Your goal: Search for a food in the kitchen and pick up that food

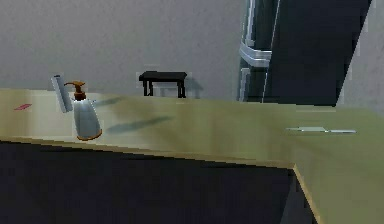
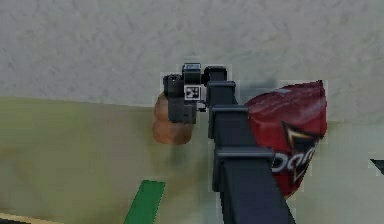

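Brown lump (image 2: 170,130), likely the food, sits on the bench (image 2: 70,150) just below-left of our hand (image 2: 178,102) in the arm side view; we cannot tell the hand's state or hold.

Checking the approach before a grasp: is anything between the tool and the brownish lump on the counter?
Nothing visible does. The tool overlaps the brownish lump in the arm side view; the red bag lies apart, right of the arm.
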